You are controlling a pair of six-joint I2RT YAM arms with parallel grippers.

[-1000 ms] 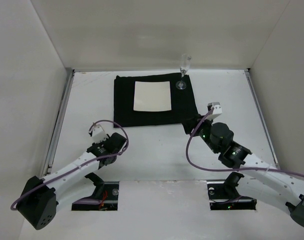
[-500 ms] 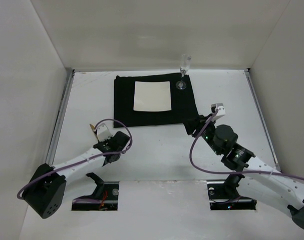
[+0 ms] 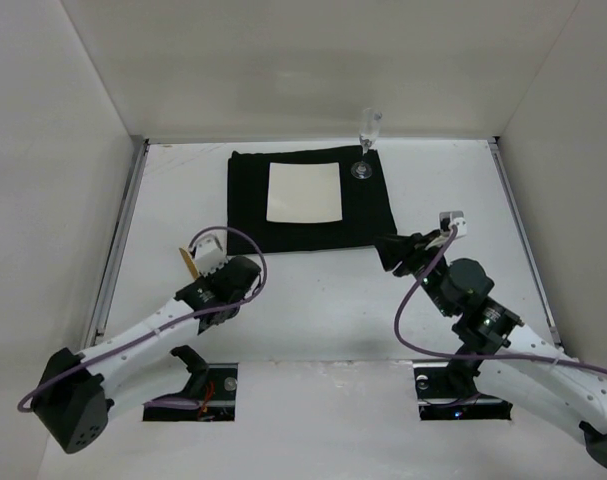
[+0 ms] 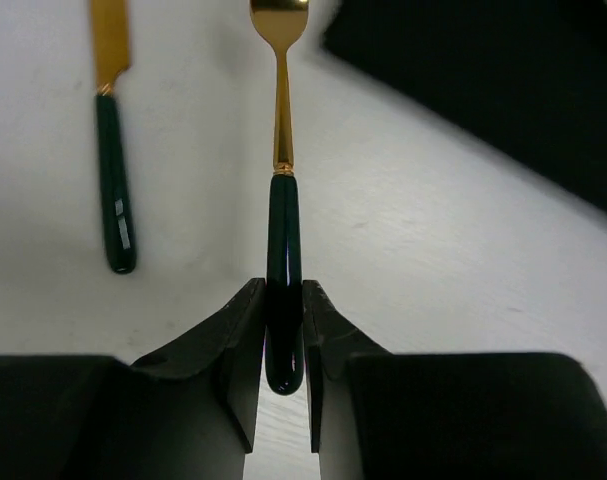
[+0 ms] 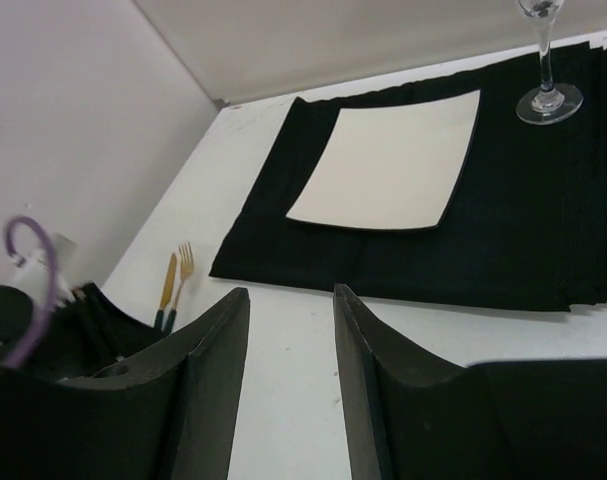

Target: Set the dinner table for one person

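On the dinner table (image 3: pixel 313 290), left of the black placemat (image 3: pixel 248 200), my left gripper (image 4: pixel 282 300) is clamped on the fork (image 4: pixel 283 210). Both fingers (image 4: pixel 238 330) press the dark green handle near its butt end, gold neck & tines pointing away from me. The fork is raised off the tabletop. Just beside it on its left, apart from it & roughly parallel, the knife (image 4: pixel 112 160) lies flat on the white surface, same green handle w/ gold blade. One corner of the mat shows at upper right of the left wrist view.

My right gripper (image 5: pixel 291 300) hangs over bare tabletop near the mat's near right corner, fingers (image 5: pixel 208 360) apart w/ nothing btwn them, aimed across the mat toward the left side. Mat sits at the far middle of the table. On it, approx centred, a cream square plate (image 3: pixel 303 192) lies flat. At the mat's far right corner a wine glass (image 3: pixel 361 170) stands upright, clear of the plate. From the right wrist view fork & knife show side by side past the mat's left edge.
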